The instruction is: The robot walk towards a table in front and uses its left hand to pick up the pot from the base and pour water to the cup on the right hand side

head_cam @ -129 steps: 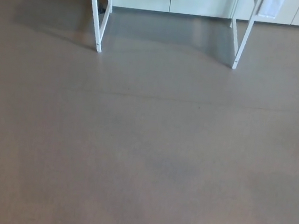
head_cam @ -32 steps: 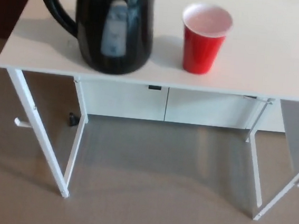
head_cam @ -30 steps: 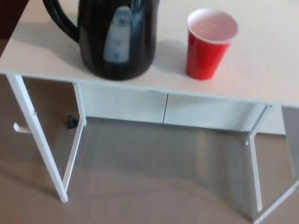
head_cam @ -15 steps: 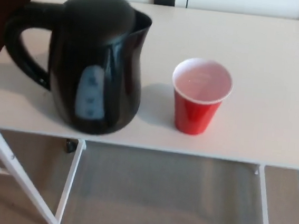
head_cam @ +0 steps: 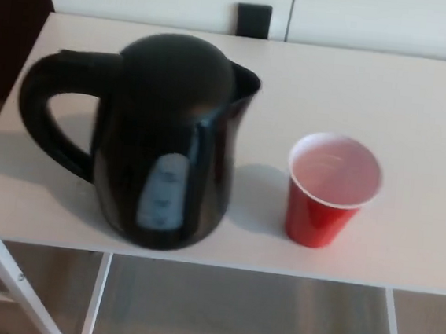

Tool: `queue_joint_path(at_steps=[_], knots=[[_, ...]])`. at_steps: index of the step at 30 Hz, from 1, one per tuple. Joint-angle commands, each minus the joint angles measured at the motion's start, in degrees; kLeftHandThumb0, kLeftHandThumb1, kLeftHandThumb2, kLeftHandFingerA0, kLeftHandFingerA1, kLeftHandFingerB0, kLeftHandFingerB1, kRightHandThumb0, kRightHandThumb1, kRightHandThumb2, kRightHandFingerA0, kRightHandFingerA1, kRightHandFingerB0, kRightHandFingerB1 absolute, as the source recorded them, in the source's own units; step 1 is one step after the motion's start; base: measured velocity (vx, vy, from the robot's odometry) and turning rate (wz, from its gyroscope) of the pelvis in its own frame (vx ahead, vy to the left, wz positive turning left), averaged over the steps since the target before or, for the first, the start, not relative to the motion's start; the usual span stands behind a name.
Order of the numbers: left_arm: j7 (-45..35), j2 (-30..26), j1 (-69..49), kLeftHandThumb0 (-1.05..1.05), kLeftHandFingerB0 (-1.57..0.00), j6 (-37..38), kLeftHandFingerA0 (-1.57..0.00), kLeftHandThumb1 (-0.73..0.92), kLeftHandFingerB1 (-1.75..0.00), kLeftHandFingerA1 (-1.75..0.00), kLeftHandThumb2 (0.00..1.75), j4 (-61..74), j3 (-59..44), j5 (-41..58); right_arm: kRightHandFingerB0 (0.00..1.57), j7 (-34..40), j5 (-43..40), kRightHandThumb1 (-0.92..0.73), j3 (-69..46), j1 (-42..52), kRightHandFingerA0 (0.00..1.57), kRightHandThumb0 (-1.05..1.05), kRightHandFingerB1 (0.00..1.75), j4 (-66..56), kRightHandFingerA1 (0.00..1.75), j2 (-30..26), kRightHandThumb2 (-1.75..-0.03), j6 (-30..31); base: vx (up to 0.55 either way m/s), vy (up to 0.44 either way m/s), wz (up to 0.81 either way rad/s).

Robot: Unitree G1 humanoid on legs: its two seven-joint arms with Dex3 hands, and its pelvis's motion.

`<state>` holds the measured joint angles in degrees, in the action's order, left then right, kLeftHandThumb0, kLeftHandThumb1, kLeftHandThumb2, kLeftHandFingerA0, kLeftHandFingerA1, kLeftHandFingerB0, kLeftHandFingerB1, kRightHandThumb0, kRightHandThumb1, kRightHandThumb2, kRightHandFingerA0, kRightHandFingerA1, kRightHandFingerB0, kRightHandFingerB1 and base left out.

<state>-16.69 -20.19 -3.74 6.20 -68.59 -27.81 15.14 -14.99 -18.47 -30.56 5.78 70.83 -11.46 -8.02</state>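
A black kettle [head_cam: 170, 142] stands upright near the front left of the white table [head_cam: 373, 87]. Its handle [head_cam: 42, 114] points to the left and its spout to the right. I cannot make out a separate base beneath it. To its right stands a red cup [head_cam: 327, 193] with a white inside, upright and apart from the kettle, close to the table's front edge. Neither of my hands shows in the head view.
The table's front edge runs across the bottom of the picture, with white legs [head_cam: 14, 285] and brown floor below. A white wall with two dark fittings [head_cam: 253, 20] lies behind the table. A dark panel [head_cam: 11, 28] stands at the far left.
The camera has moved closer and tilted up. The kettle and cup sit lower and further right in the picture, and more of the tabletop and the wall behind shows.
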Motion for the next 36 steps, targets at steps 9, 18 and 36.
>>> queue_joint_path(at_steps=[9,18,36], knots=[[-0.2,-0.6,-0.3,-0.04,-0.31,-0.1,-0.5,0.66,-0.35,-0.47,0.59,-0.4,0.3,0.3,0.44,-1.4,-0.5,-0.48,-0.2,0.6,0.67,-0.2,0.4,0.3,0.51,-1.0,-0.54,-1.0,0.0,-0.102,0.07],[-0.6,-0.3,-1.1,-0.07,-0.31,0.0,-0.53,0.62,-0.36,-0.48,0.57,0.9,0.0,0.9,0.47,-0.1,-0.6,-0.58,-0.1,0.6,0.67,-0.17,0.41,-0.4,0.5,-0.7,-0.57,-0.6,0.02,-0.031,-0.02],[-0.9,-0.4,-0.8,-0.08,-0.3,-0.9,-0.53,0.63,-0.35,-0.48,0.58,1.4,0.3,1.0,0.43,-1.7,-0.8,-0.49,0.0,0.6,0.65,-0.18,0.4,0.2,0.51,-1.0,-0.54,-0.9,0.01,0.04,0.04]])
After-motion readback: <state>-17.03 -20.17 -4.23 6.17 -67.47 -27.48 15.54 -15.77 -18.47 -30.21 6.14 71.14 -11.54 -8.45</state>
